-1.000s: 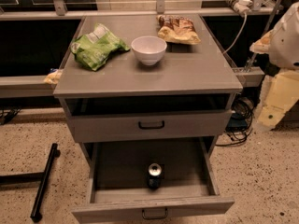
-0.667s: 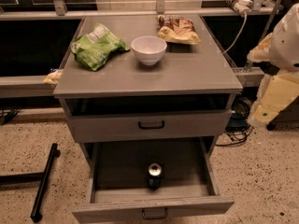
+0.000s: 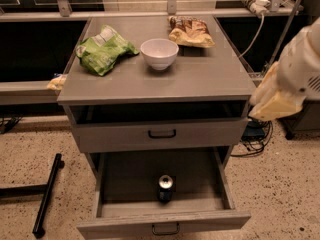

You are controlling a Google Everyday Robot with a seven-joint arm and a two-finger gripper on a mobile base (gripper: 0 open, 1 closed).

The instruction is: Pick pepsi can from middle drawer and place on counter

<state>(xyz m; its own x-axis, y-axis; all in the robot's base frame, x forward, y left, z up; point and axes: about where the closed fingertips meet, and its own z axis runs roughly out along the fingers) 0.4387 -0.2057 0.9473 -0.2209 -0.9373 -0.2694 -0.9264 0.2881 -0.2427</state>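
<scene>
One camera takes in the whole scene. The gripper (image 3: pixel 274 104) hangs at the right edge of the view, beside the cabinet's right side and at about the height of the counter's edge. It is a pale cream shape under a bulky white arm, and I cannot tell whether it is wide or closed. It touches nothing that I can see.

Well below the gripper and off toward the cabinet, the middle drawer (image 3: pixel 125 179) stands pulled out. The pepsi can (image 3: pixel 165 187) stands upright inside it, near the front panel and about midway between the side walls, well apart from the gripper.

Lower than the gripper, to its left, is a closed grey drawer front (image 3: pixel 200 134) with a black handle. Just above that runs the counter (image 3: pixel 210 76), whose right edge is the part of the cabinet nearest the gripper. On the counter, further from the gripper, sit a white bowl (image 3: pixel 159 53), a brown snack bag (image 3: pixel 191 31) behind it, and a green bag (image 3: pixel 102 50) at the far side.

Under the gripper, dark cables (image 3: pixel 255 145) lie on the speckled floor (image 3: pixel 280 194).
</scene>
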